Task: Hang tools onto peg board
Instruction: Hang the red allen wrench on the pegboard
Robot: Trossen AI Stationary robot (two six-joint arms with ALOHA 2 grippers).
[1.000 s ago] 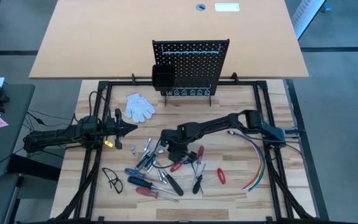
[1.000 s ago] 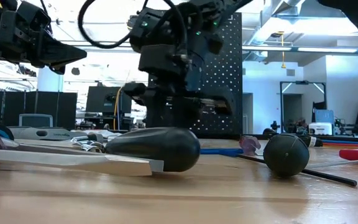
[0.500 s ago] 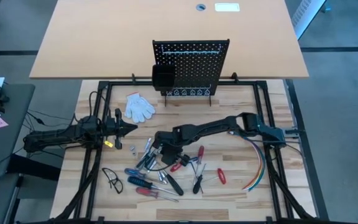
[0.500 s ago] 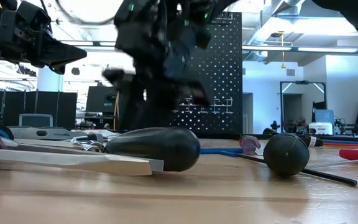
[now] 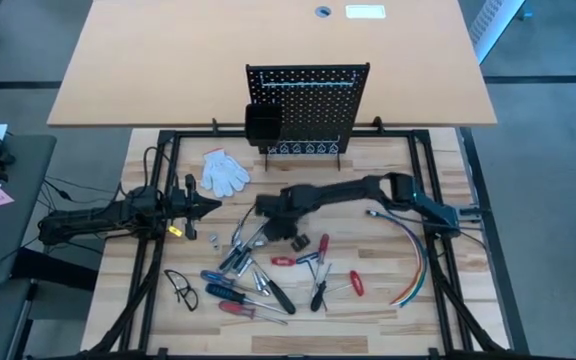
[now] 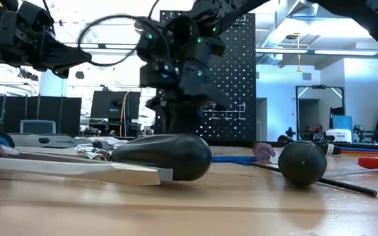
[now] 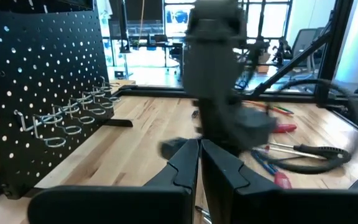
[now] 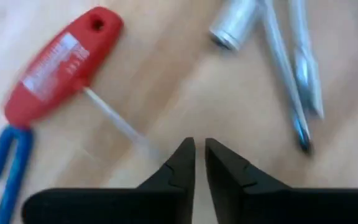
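Dark right tool (image 8: 199,163) nearly closed (empty) above red T-handle key (image 8: 59,64).

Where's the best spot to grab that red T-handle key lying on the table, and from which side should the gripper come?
Probably the red handle: it is the thickest part, lying flat on the table, while its shaft is thin. Come straight down from above, fingers closing across the handle's narrow width. The right gripper, nearly shut, would have to open first.

Black peg board (image 5: 308,105) upright, tools (image 5: 268,270) scattered flat before it
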